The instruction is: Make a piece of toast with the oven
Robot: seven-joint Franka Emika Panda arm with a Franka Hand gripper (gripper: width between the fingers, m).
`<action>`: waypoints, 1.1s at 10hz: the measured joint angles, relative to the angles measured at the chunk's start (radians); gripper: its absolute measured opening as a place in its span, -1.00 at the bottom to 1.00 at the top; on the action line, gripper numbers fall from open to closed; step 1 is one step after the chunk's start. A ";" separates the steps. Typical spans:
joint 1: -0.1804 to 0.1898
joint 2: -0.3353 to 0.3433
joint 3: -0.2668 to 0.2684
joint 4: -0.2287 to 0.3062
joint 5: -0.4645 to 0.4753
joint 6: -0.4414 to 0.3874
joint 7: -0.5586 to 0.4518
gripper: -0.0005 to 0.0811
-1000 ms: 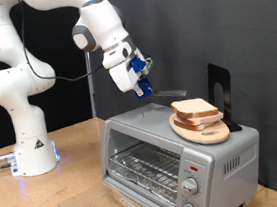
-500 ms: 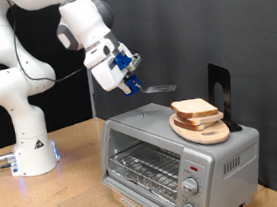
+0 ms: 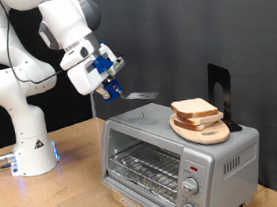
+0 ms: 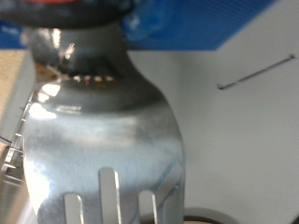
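My gripper (image 3: 111, 88) hangs in the air above the oven's end at the exterior view's left, shut on the handle of a metal spatula (image 3: 138, 95). The spatula's flat blade points towards the exterior view's right and carries nothing. Three slices of toast (image 3: 193, 108) lie stacked on a round light-wood board (image 3: 204, 128) on top of the silver oven (image 3: 146, 128), well apart from the blade. The wire rack (image 3: 144, 167) shows through the oven's open front. In the wrist view the slotted spatula (image 4: 103, 131) fills most of the picture below blue finger parts (image 4: 196, 21).
A black upright piece (image 3: 220, 92) stands on the oven behind the board. The oven's two knobs (image 3: 191, 188) sit at its front right. The robot's white base (image 3: 30, 148) stands on the wooden table (image 3: 77, 181) at the exterior view's left.
The arm has swung towards the exterior view's left with the spatula, drawing the blade away from the toast stack. Toast, board and oven have not moved.
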 joint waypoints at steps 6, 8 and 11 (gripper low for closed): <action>-0.029 0.006 -0.056 -0.004 -0.013 -0.032 -0.066 -0.05; -0.026 0.016 -0.055 0.007 -0.029 -0.032 -0.119 -0.05; -0.028 0.086 -0.070 0.058 -0.117 -0.039 -0.266 -0.05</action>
